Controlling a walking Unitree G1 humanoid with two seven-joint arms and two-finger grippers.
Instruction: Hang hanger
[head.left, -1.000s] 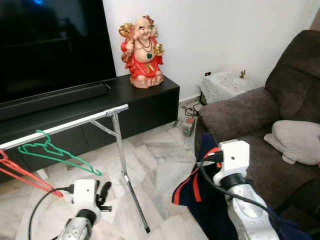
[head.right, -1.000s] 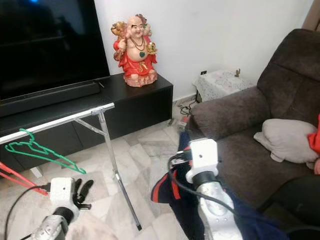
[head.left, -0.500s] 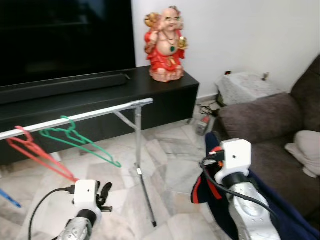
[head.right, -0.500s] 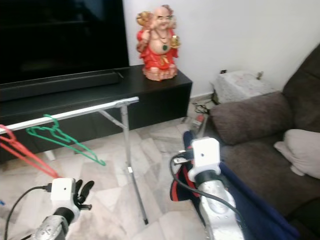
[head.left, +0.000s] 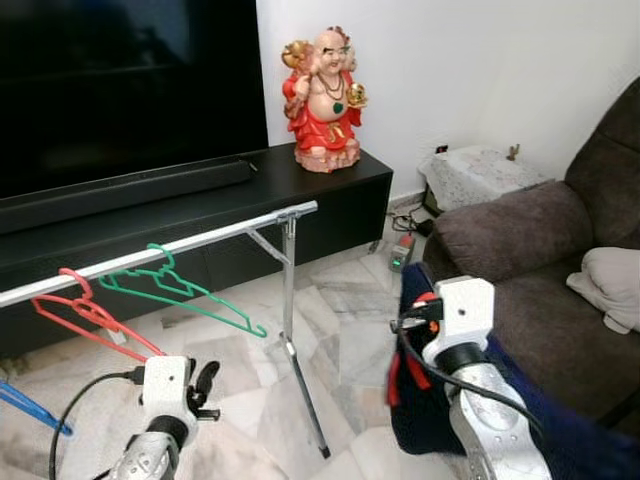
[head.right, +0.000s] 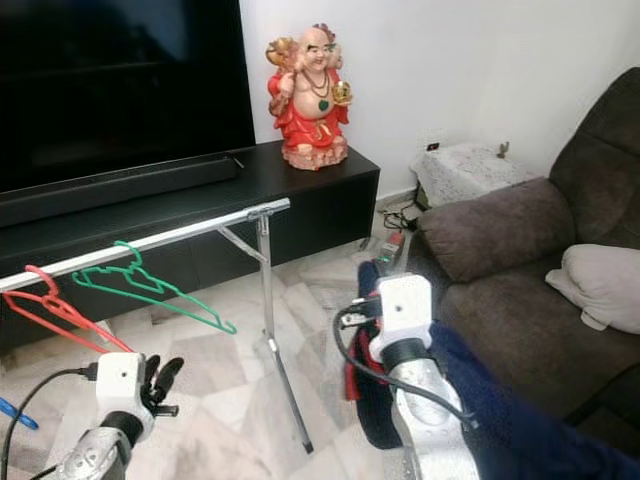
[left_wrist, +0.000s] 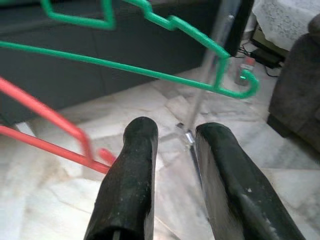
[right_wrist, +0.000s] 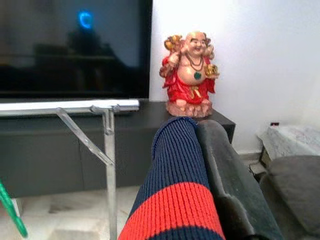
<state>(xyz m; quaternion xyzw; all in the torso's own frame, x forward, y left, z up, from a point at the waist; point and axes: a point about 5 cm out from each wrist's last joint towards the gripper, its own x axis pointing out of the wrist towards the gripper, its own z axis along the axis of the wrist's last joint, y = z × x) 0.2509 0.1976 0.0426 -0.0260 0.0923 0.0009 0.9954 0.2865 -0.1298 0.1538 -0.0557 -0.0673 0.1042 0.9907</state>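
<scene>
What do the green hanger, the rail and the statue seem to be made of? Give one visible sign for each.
Green hanger: likely plastic, thin moulded bars of uniform bright colour.
Rail: metal, silvery and reflective, on slim legs.
Statue: probably painted ceramic or resin; glossy red and gold surface, cannot tell which.

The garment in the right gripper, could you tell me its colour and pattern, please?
The garment is navy blue with a red-orange stripe, clearest in the right wrist view.

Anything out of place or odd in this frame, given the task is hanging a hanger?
One mismatch: the right tool holds a navy garment with a red stripe, with no hanger visible in it. The left tool is empty. The green hanger and red hanger already hang on the rail.
</scene>
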